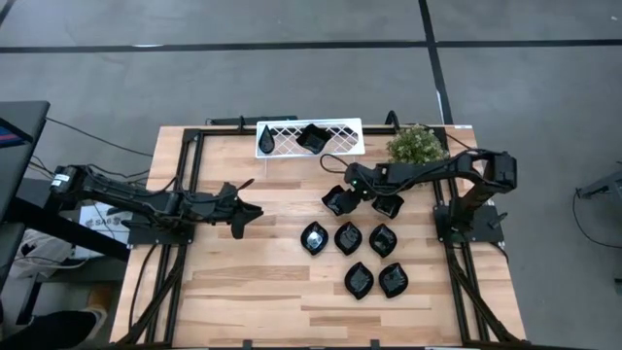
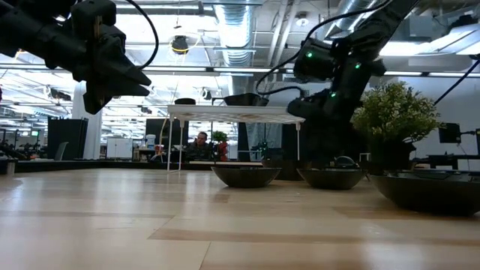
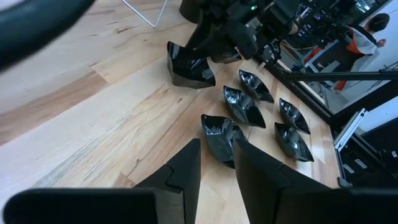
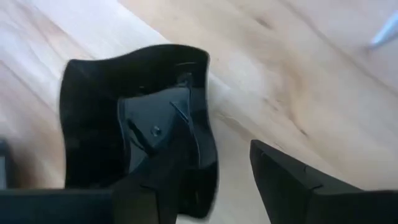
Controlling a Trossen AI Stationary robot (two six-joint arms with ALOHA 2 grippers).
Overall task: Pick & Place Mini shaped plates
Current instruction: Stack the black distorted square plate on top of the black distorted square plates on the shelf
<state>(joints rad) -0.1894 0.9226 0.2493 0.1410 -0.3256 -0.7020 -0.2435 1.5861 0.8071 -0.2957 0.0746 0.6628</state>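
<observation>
Five leaf-shaped black plates (image 1: 348, 238) are laid out near the middle of the table (image 1: 243, 282): three in a row and two more just toward six o'clock from them. A wavy-edged square plate (image 1: 338, 201) lies toward twelve o'clock from that row, and another dark plate (image 1: 389, 205) sits at its three o'clock side, partly hidden under the right arm. One more square plate (image 1: 312, 137) rests on the white wire rack (image 1: 282, 135) at the table's twelve o'clock edge, with a green plant (image 1: 416, 145) at the rack's three o'clock side.

The right gripper (image 1: 352, 191) is held over the square plate on the table; in the right wrist view its fingers (image 4: 292, 180) are seen spread, one over the plate's bowl and the other outside its rim, with nothing pinched.

The left gripper (image 1: 245, 216) is held above bare wood at the nine o'clock side of the plates, its fingers (image 3: 186, 174) parted by a narrow gap and empty.
</observation>
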